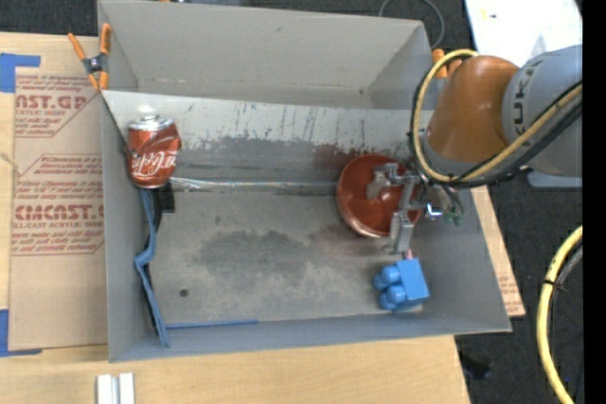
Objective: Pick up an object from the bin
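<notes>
My gripper (402, 208) hangs low at the right side of the bin, over the right rim of a round dark-red bowl (360, 194) that lies against the back wall. Just below the gripper, near the front right corner, sits a small blue plastic block toy (401, 285). Nothing is visibly held.
A red cola can (152, 152) stands at the far left by the back wall. A long thin blue tool (149, 284) runs down the left wall and along the front edge. The arm with its orange cover comes in over the right rim.
</notes>
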`<action>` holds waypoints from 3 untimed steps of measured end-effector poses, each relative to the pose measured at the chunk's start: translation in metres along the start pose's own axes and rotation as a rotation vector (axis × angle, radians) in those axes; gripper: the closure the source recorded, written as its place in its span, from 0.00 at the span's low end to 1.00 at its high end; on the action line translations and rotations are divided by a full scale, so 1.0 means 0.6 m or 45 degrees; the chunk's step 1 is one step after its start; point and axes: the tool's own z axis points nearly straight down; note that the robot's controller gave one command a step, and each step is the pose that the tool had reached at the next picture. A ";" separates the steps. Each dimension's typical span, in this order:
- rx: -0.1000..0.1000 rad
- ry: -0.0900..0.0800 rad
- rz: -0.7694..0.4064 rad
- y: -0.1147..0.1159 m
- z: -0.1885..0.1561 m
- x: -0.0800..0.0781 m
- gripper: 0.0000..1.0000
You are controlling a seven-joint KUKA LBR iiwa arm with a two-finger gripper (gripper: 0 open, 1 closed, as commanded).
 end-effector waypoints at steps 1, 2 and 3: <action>-0.001 0.002 -0.005 0.003 0.033 -0.032 0.00; 0.001 -0.004 0.035 -0.034 0.034 0.014 0.00; -0.003 0.011 -0.326 -0.026 0.033 0.023 1.00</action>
